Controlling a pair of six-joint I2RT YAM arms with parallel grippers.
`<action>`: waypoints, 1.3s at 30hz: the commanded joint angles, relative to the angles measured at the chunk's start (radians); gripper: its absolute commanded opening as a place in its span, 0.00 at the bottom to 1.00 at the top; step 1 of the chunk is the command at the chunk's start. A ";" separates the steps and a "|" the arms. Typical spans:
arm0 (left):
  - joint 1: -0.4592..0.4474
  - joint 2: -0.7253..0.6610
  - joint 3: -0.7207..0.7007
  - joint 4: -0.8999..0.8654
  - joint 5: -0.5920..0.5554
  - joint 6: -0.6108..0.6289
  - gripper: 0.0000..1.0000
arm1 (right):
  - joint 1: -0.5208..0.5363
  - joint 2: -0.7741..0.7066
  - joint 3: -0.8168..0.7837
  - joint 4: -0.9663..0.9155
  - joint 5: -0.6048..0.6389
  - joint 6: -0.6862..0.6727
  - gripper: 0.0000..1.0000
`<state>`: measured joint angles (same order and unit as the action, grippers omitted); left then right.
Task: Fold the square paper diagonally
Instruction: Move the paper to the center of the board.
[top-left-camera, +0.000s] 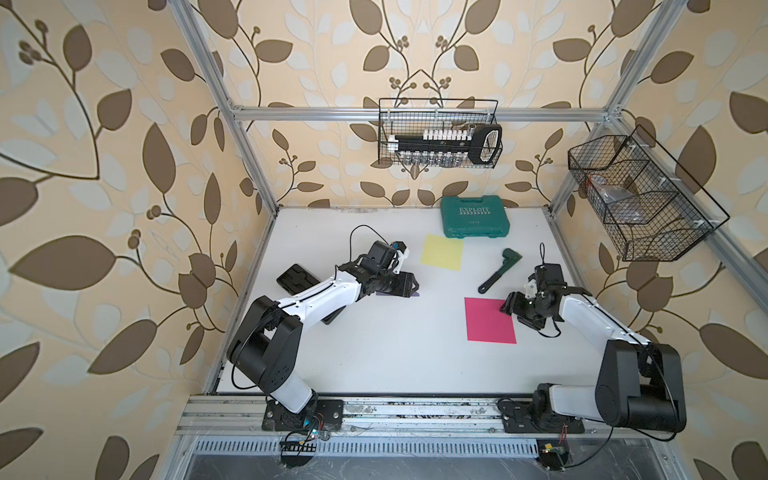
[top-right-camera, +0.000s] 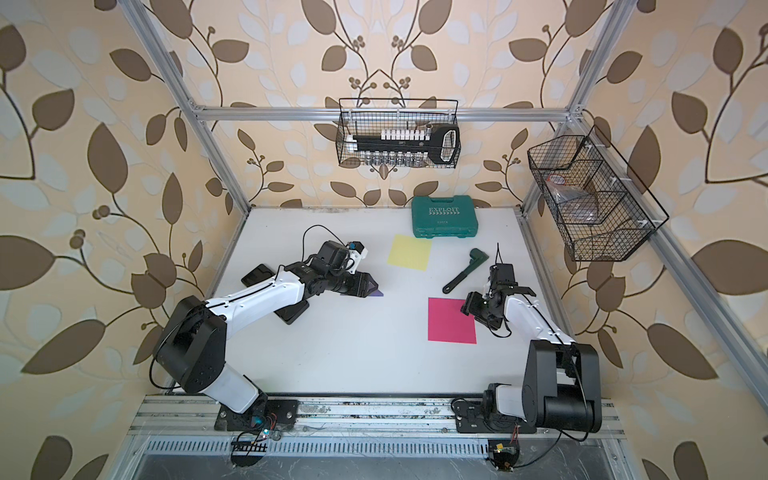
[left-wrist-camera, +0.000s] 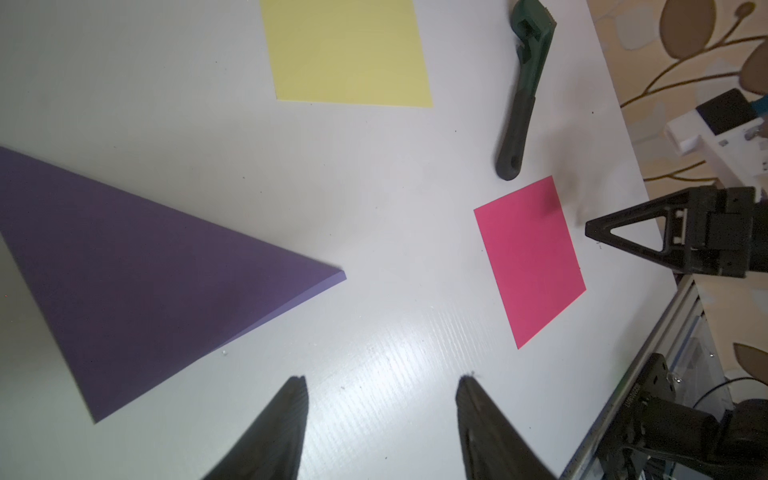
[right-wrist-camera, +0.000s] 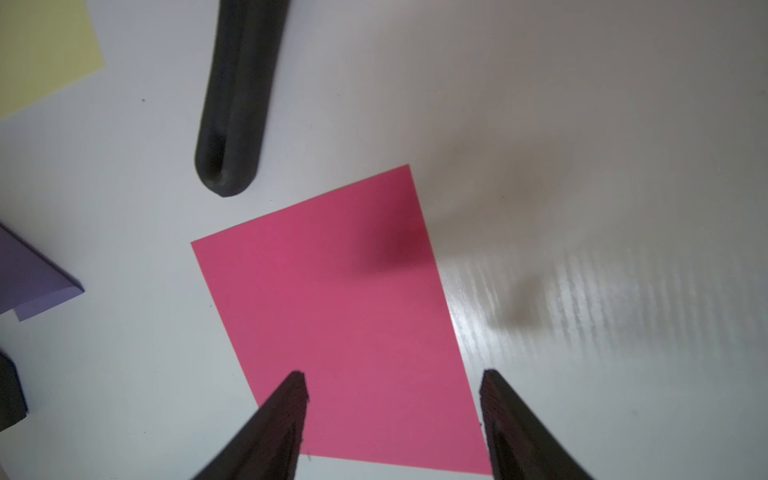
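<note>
Right wrist view: right claw (right-wrist-camera: 393, 373) spread over pink paper (right-wrist-camera: 328, 282); likely thin, floppy, slick, so pinch one corner.

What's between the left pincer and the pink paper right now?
Only bare white table; the left wrist view shows nothing between the left pincer and pink paper.

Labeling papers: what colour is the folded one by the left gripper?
Purple folded paper, best in left wrist view.

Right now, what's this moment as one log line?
purple paper: folded into triangle | pink paper: flat, unfolded | left end effector: open, empty | right end effector: open, above pink paper
</note>
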<state>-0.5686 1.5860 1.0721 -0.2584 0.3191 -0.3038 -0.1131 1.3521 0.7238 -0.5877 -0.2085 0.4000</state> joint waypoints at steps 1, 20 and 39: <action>-0.017 -0.002 0.028 -0.021 -0.027 -0.030 0.60 | 0.012 0.047 -0.015 0.003 0.050 0.008 0.67; -0.030 -0.014 -0.054 -0.021 0.007 -0.084 0.62 | 0.421 0.287 0.136 0.007 0.133 -0.014 0.62; -0.125 0.242 0.153 -0.015 0.037 -0.062 0.65 | 0.260 0.045 0.057 0.055 -0.163 0.149 0.65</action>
<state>-0.6823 1.7962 1.1591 -0.2878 0.3195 -0.3809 0.1596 1.4059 0.8104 -0.5514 -0.2974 0.4690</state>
